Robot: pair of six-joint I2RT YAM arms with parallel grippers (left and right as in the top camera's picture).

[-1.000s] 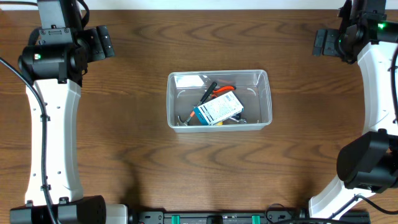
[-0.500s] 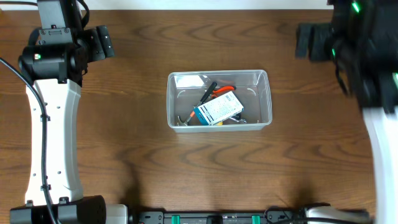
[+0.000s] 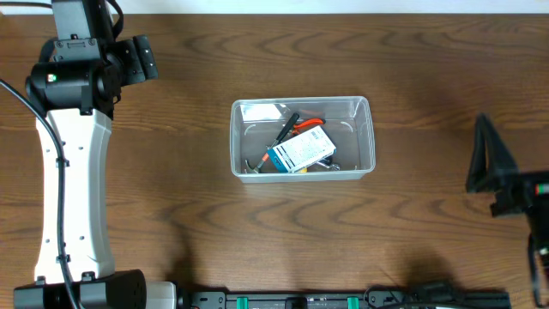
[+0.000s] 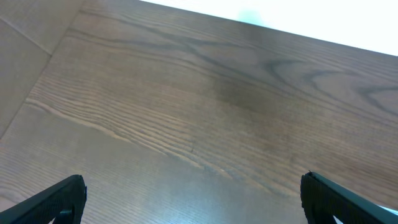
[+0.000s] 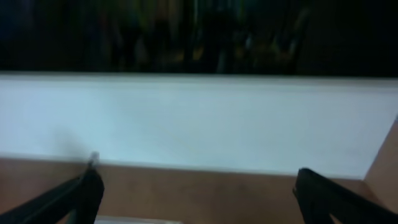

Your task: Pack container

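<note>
The clear container (image 3: 371, 142) sits mid-table on the dark wood table (image 3: 171, 197), with a blue-and-white box (image 3: 300, 153) and an orange-handled tool (image 3: 307, 125) lying inside. The left gripper (image 4: 193, 199) hangs over bare wood near the far left edge, fingers spread wide, holding nothing. The right gripper (image 5: 196, 193) is well off to the right, likewise spread and empty.

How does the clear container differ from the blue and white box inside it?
The container is see-through plastic, while the blue-and-white box is opaque and printed. The container is far larger and holds the blue-and-white box within its walls. In the overhead view the container sits square, long side left to right, whereas the blue-and-white box lies at a slant. Both are rectangular.
</note>
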